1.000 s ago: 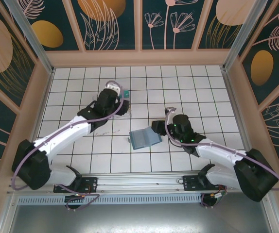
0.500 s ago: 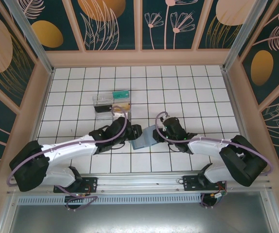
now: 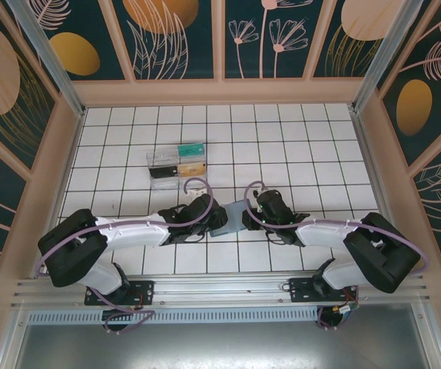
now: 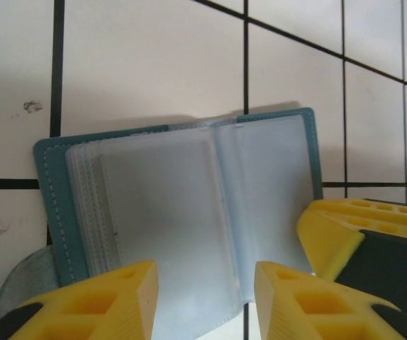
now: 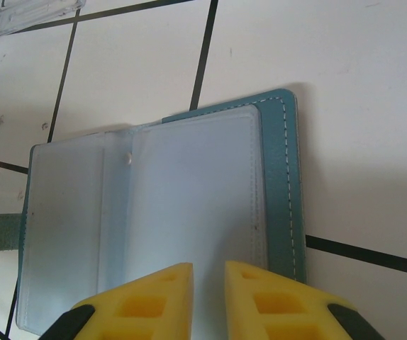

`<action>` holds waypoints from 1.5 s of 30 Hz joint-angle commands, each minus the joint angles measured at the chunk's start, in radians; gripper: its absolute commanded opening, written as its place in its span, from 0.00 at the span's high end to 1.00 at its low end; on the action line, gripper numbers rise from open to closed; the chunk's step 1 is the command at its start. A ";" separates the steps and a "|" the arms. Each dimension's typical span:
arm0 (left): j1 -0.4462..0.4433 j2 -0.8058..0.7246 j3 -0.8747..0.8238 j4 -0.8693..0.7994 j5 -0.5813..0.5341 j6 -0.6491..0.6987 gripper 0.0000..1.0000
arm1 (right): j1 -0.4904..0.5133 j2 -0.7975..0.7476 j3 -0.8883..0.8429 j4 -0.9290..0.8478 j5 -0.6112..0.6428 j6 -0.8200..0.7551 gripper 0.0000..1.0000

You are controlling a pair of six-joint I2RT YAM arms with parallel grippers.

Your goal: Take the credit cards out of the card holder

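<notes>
Card holder (image 5: 283, 177): soft teal bifold, stitched rim, glossy clear sleeves.
Left gripper (image 4: 202, 283): we see yellow fingers spread.
Right gripper (image 5: 209, 275): fingers nearly touching; grip unclear.

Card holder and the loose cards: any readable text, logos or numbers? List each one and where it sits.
None can be read.
card holder: clear sleeves and teal cover look blank in both wrist views.
teal card, orange-tan card, black card: too small in the top view to read any print.
clear plastic box: no label visible.
</notes>
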 commanded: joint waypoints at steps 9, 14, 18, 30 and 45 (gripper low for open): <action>-0.003 0.057 0.015 -0.092 -0.041 -0.054 0.61 | 0.006 -0.002 -0.013 0.023 0.025 0.002 0.80; -0.003 0.060 0.001 -0.040 -0.012 -0.038 0.61 | 0.005 0.002 -0.011 0.025 0.021 0.001 0.80; -0.003 0.072 0.003 -0.003 0.011 -0.017 0.61 | 0.007 0.002 -0.011 0.025 0.022 0.001 0.80; -0.003 0.098 0.000 0.059 0.062 0.004 0.54 | 0.006 0.005 -0.010 0.025 0.021 0.001 0.81; -0.003 0.083 -0.014 0.186 0.126 0.049 0.23 | 0.006 0.005 -0.007 0.018 0.027 0.000 0.81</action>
